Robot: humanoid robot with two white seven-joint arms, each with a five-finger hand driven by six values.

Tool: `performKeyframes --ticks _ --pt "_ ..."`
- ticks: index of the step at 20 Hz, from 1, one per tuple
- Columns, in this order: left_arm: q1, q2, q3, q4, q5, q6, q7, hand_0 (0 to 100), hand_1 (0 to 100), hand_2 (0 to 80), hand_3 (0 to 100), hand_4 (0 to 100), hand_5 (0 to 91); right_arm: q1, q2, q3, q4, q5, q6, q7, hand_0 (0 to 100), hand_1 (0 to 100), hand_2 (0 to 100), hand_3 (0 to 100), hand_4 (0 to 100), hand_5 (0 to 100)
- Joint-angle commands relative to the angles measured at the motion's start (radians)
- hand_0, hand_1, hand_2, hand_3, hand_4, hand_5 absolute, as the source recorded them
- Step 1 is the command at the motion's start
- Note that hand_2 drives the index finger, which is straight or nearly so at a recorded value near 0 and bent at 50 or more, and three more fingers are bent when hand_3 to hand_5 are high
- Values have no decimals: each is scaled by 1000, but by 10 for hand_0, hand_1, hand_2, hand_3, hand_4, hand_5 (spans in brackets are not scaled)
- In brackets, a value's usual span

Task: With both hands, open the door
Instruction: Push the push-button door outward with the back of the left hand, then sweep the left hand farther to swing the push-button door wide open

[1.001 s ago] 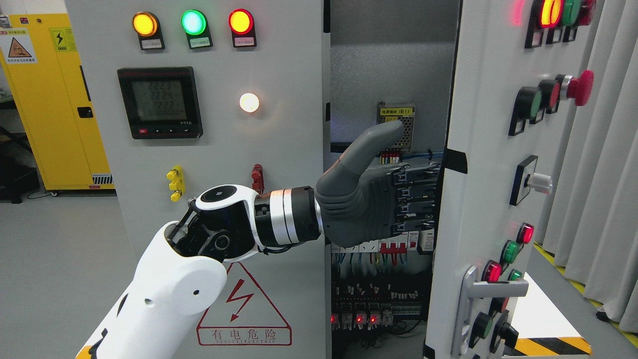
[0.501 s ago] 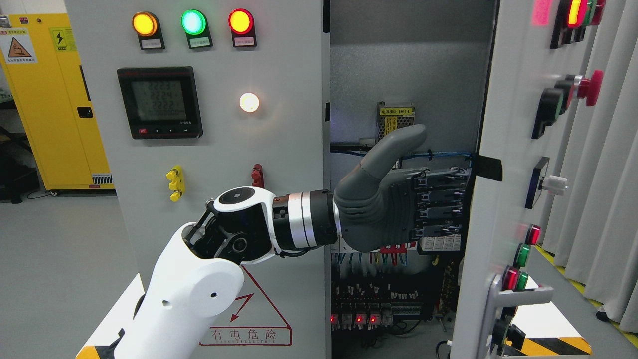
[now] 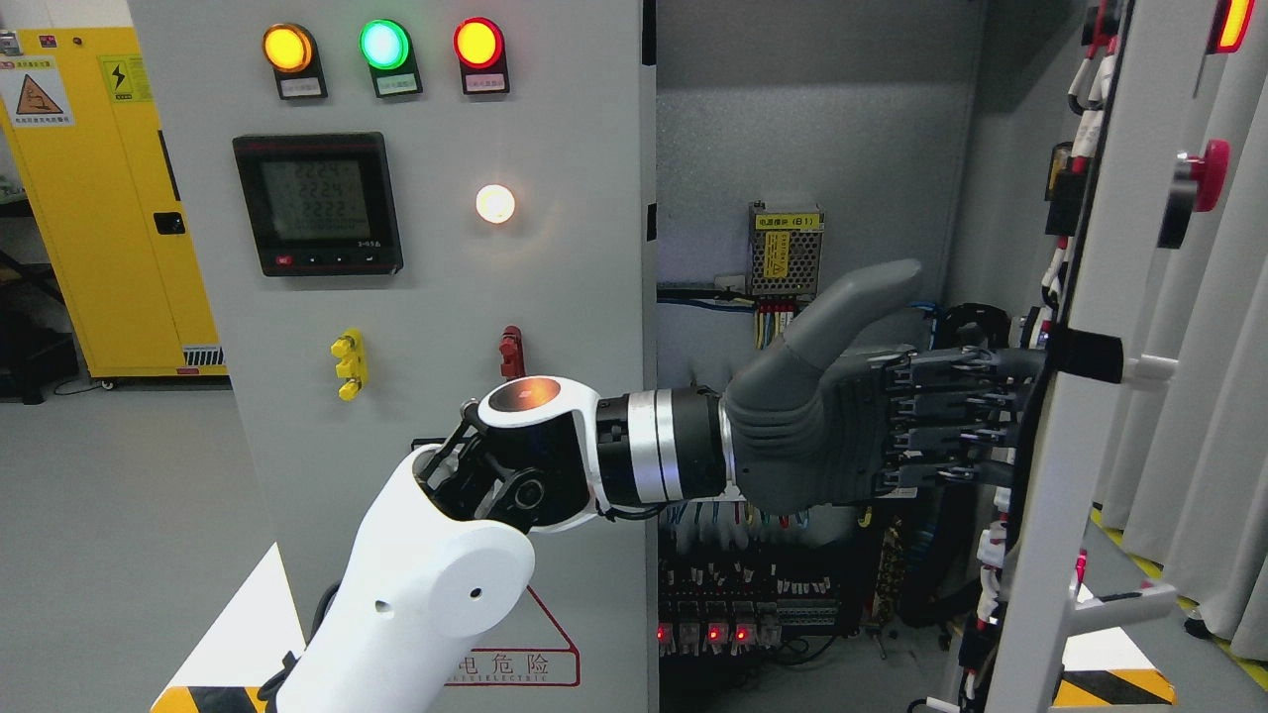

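Reaching across from the lower left, the robot's left hand [image 3: 872, 416] stretches into the gap of the grey cabinet, its fingers [image 3: 956, 421] extended flat and pressed against the inner side of the right door [image 3: 1080, 465], with the thumb [image 3: 852, 302] raised and pointing up to the right; the hand is spread and grips nothing. The right door stands swung far out, seen almost edge-on at the right of the scene, with a red push button [image 3: 1204, 176] on its outer face and a metal handle [image 3: 1109, 606] low down. Behind the hand, the cabinet interior [image 3: 812, 139] shows a small power unit with a yellow label [image 3: 786, 250], wires and a row of little red lights [image 3: 711, 634] near the bottom. The left door [image 3: 555, 297] is closed and carries three lamps, amber [image 3: 287, 48], green [image 3: 384, 44] and red [image 3: 477, 44], a meter screen [image 3: 319, 203], a glowing white lamp [image 3: 495, 203] and a red hazard triangle at the bottom. A yellow cabinet [image 3: 109, 198] stands far left, and grey curtains [image 3: 1218, 396] hang at the right.
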State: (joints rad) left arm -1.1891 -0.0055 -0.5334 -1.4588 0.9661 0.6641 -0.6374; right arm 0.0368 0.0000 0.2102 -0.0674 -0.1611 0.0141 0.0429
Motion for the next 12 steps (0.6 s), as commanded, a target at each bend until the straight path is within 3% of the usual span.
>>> performKeyframes --ticks 1,12 --pt "2 -114 -30 23 -15 -3 24 0 69 56 127 120 0 0 -12 0 -3 0 0 6 215 62 0 0 0 0" --pt "-4 -185 -82 20 -12 -15 77 0 69 47 124 99 0 0 -12 0 -5 0 0 5 214 62 0 0 0 0"
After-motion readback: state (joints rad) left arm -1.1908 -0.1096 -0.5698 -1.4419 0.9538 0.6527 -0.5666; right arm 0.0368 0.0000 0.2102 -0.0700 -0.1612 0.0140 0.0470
